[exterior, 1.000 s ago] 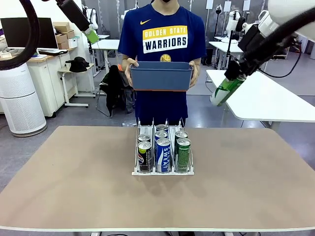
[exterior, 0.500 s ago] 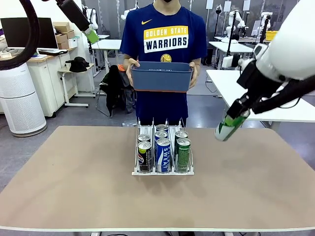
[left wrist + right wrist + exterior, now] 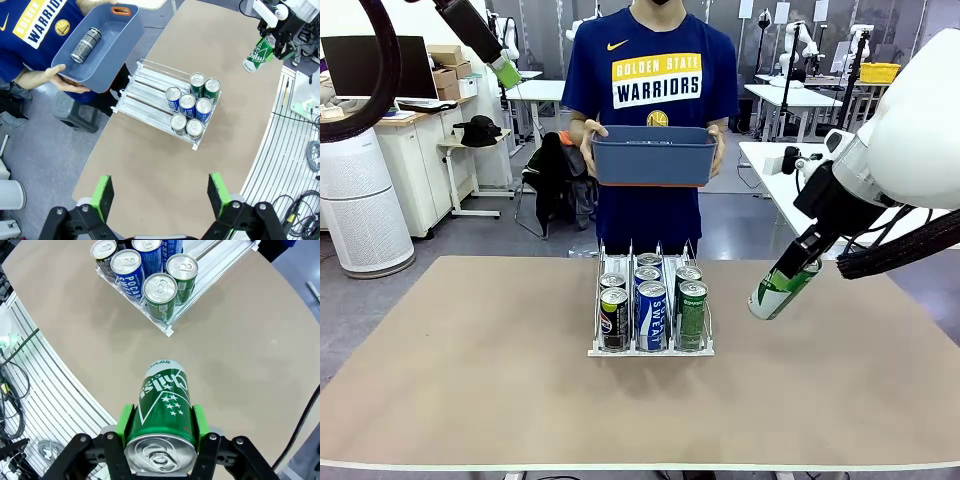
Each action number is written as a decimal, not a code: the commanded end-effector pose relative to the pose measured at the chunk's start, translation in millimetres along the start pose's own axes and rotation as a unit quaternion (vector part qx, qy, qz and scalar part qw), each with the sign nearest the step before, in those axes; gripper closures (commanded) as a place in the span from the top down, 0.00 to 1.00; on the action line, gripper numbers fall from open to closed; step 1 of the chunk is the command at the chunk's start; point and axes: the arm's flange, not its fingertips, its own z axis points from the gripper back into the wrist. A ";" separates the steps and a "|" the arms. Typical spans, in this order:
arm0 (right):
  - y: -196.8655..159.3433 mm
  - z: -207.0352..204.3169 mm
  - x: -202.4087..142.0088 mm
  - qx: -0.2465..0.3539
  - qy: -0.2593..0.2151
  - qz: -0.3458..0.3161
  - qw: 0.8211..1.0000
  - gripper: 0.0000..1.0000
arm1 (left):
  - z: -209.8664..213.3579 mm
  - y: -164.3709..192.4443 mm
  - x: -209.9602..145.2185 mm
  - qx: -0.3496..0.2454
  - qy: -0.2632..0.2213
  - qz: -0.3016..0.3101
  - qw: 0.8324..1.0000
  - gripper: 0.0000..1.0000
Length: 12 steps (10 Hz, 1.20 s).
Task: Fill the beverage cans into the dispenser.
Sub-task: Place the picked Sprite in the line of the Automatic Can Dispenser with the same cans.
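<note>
My right gripper (image 3: 804, 258) clamps the tilted green can (image 3: 778, 292); I straighten it first, then enter the dispenser (image 3: 650, 352) at nine o'clock, where the rear seems free.

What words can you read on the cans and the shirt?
"GOLDEN STATE WARRIORS": the person's shirt.
"POCARI SWEAT": front blue can.
"Chils...", with the rest curving out of sight: the held green can.
Front black can: print too small to read.
</note>
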 end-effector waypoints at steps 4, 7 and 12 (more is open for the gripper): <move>2.9 -8.6 7.3 -0.017 -0.029 -0.014 0.999 0.00 | 1.2 -0.2 -2.1 -0.003 0.002 -0.001 1.000 1.00; 16.5 -30.9 -0.7 -0.016 -0.046 -0.009 0.999 0.00 | 1.2 -0.2 -2.1 -0.003 0.002 -0.001 1.000 1.00; 64.4 -83.0 17.3 -0.034 -0.011 -0.063 0.997 0.00 | 1.2 -0.2 -2.1 -0.003 0.002 -0.001 1.000 1.00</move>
